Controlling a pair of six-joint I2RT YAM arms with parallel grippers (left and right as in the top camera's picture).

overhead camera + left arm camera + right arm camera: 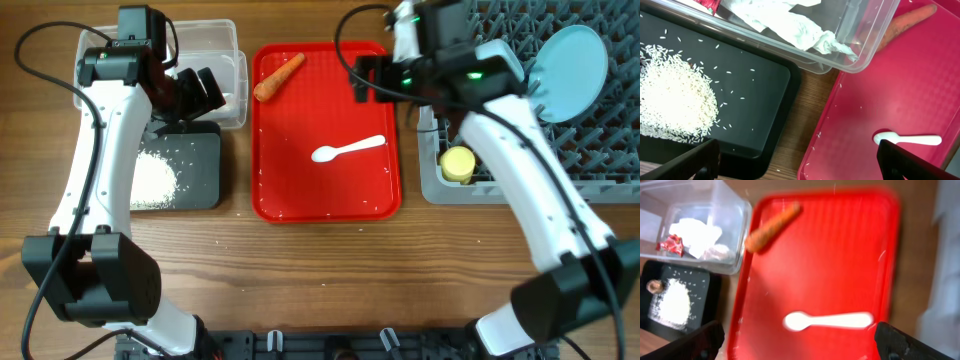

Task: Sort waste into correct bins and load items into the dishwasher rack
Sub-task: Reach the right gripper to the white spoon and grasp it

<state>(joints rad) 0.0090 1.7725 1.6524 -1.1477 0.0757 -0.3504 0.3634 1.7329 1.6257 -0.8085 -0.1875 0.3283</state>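
Plainly, tissue [790, 25] in clear tub [862, 52], rice [675, 102] in black tray [760, 85]

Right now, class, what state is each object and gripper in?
Orange carrot: lying on flat red tray
White plastic spoon: lying on red tray
Crumpled white tissue: inside clear plastic tub
Red-and-white crinkly wrapper: inside tub
Loose white rice: heaped on shallow black tray
Pale blue round plate: propped in grey pegged rack
Small yellow cup: in rack
Left gripper: open, empty
Right gripper: open, empty

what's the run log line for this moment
left gripper open | right gripper open | carrot, spoon on red tray | rice in black tray | tissue, wrapper in tub | plate, cup in rack
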